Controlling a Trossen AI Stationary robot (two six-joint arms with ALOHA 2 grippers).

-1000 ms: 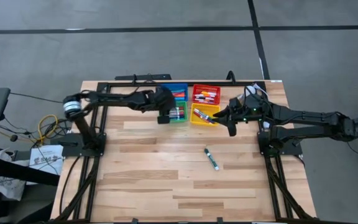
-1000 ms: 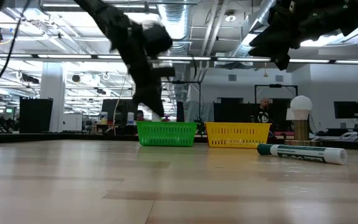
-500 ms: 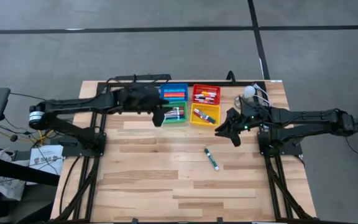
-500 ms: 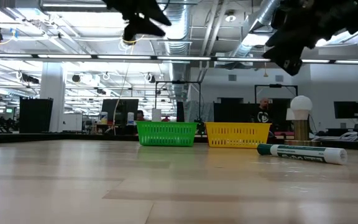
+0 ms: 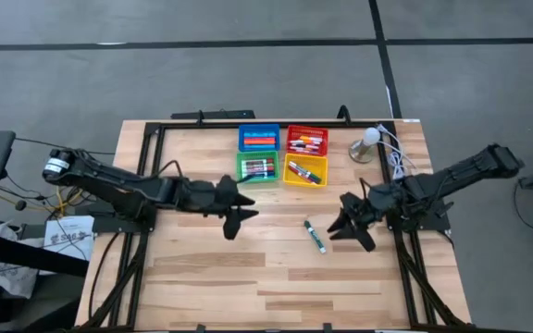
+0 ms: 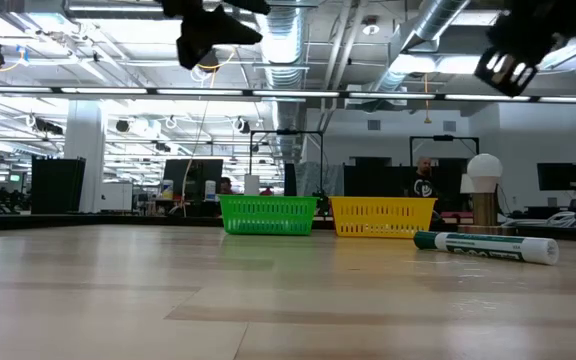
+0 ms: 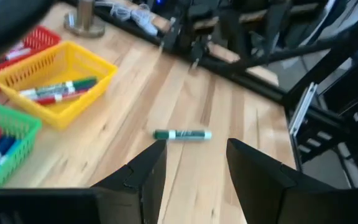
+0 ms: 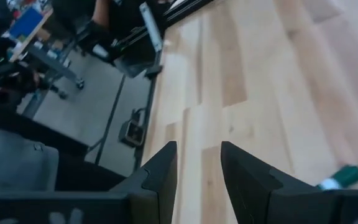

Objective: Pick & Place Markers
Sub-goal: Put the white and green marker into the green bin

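Pale wooden planks make up the table [image 5: 211,268], which sits on a grey floor inside a black frame, and the low view looks across it into a large hall of ceiling lights, pipes and screens, with a person standing far off behind the bins. From the left, the left arm reaches high over the table and its left gripper [image 5: 239,211] hangs over bare wood just near of the green bin [image 5: 257,168], empty, its two dark fingers [image 7: 143,175] standing apart with nothing between them. Behind it, at the far middle of the table, four small bins sit in a square block: the blue bin [image 5: 258,137] and the red bin [image 5: 307,140] at the far side, the green bin and the yellow bin [image 5: 304,171] at the near side, each holding sorted markers [image 5: 258,169]. One green-capped marker [image 5: 315,236] with a white body lies loose on the wood, near of the yellow bin and between the two grippers; the left wrist view shows it lying flat just beyond that arm's fingertips. To its right, the right gripper [image 5: 353,225] hovers close beside this loose marker, empty as well, its fingers [image 8: 158,176] parted by a narrow gap. At the far right corner stands a small lamp [image 5: 368,143] with a white round head, its cable trailing toward the right arm's base
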